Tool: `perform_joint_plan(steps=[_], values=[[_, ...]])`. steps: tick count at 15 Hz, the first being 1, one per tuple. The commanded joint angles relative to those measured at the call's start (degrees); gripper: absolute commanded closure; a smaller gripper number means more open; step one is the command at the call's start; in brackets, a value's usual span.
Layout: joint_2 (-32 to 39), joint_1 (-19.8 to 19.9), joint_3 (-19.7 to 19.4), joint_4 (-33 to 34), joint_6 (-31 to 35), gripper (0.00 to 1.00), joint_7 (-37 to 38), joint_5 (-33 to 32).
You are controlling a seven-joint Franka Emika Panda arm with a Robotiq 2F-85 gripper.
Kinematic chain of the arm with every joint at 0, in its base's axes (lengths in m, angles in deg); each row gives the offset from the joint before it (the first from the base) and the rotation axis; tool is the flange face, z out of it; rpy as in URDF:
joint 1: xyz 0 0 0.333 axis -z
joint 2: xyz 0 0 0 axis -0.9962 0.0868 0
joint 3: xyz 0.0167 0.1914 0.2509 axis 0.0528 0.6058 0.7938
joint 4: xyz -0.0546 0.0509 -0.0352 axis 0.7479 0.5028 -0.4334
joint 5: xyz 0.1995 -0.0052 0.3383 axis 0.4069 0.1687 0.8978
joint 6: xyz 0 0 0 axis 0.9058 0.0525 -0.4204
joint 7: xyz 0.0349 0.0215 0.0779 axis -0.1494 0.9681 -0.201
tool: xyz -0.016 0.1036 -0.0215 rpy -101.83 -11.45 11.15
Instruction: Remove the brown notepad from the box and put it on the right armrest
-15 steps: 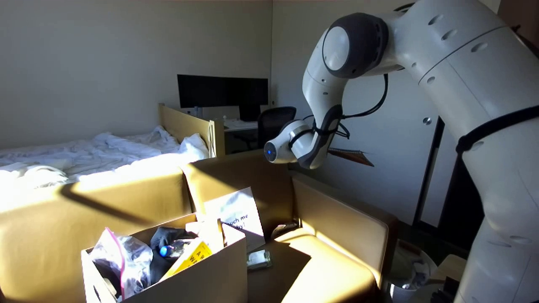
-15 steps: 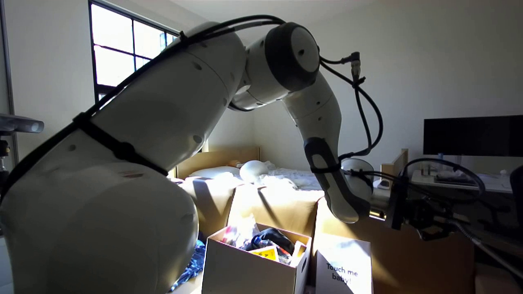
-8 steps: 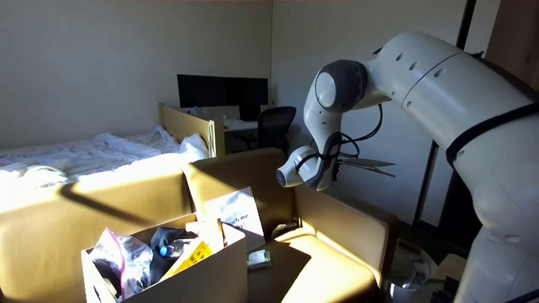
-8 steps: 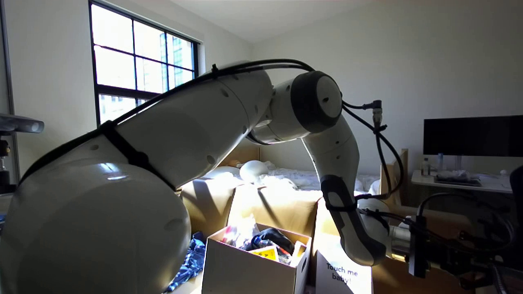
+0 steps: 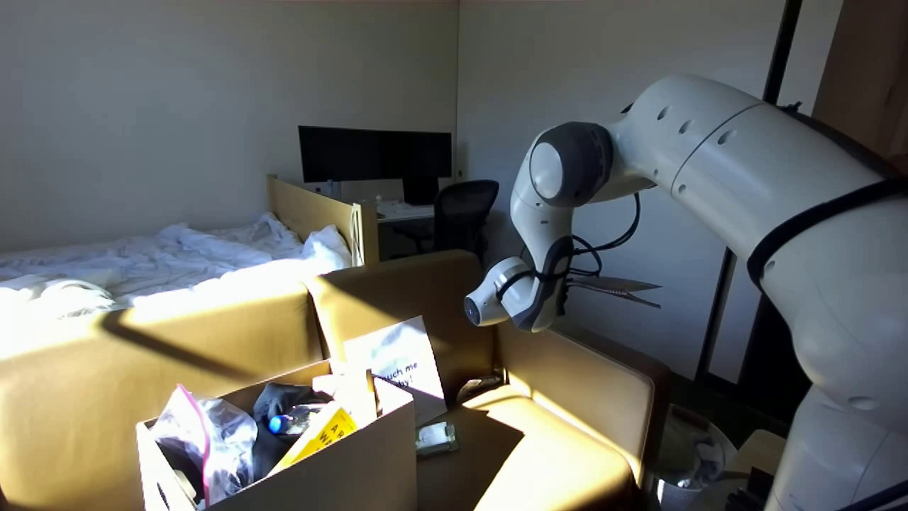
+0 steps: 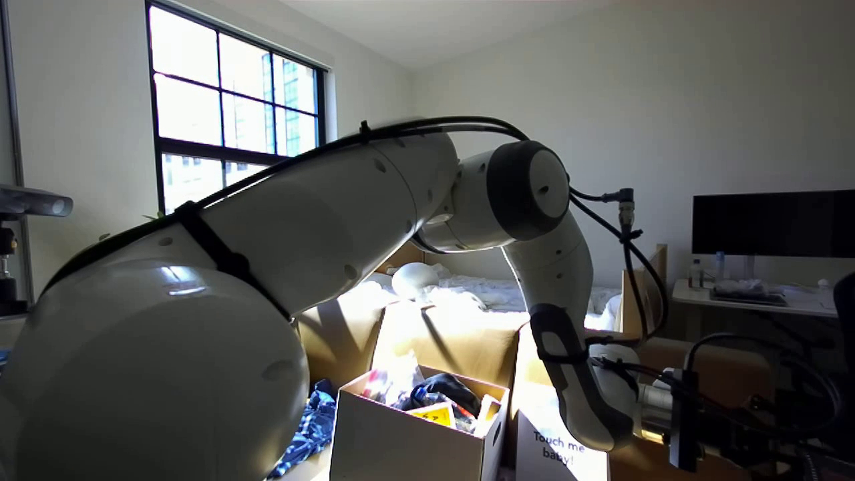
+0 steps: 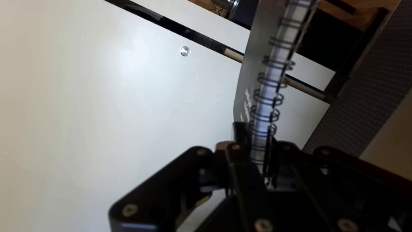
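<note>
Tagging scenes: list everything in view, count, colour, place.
notepad: 1, greyish brown, in the hand
sofa: 1, tan, before bed
right armrest: 1, tan, sofa's end
box: 1, tan, at sofa
bag: 1, clear, pink-edged, in box
lettered item: 1, yellow, in box
other clutter: count unclear, mixed colours, in box
panel: 1, white, beside box
packet: 1, pale, on sofa
bed: 1, tan, white bedding, behind sofa
desk: 1, white, room's rear
screen: 1 or 2, black, above desk
chair: 1, black, by desk
window: 1, black-framed, behind arm
crumpled item: 1, blue, beside box
container: 1, white, outside right armrest
arm: 1, white and grey, foreground
hand: 1, black, arm's end
</note>
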Motion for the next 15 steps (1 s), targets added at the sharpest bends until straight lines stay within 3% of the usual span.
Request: perform_joint_plan(steps=[1,8,12,13,15], values=[[6.5,-1.1,0.9,5.8,-3.3,0.94,-2.0,-1.7],[22.1,-1.7,-1.0,22.2,-11.1,0.94,-8.0,-0.9],[29.3,-0.4,-2.3,30.8,-9.9,0.94,-13.1,-0.7],[25.8,-0.6,-2.4,25.9,-9.0,0.94,-11.7,-1.1],[27.2,0.8,-1.6,29.0,-5.9,0.94,-11.3,-0.5]])
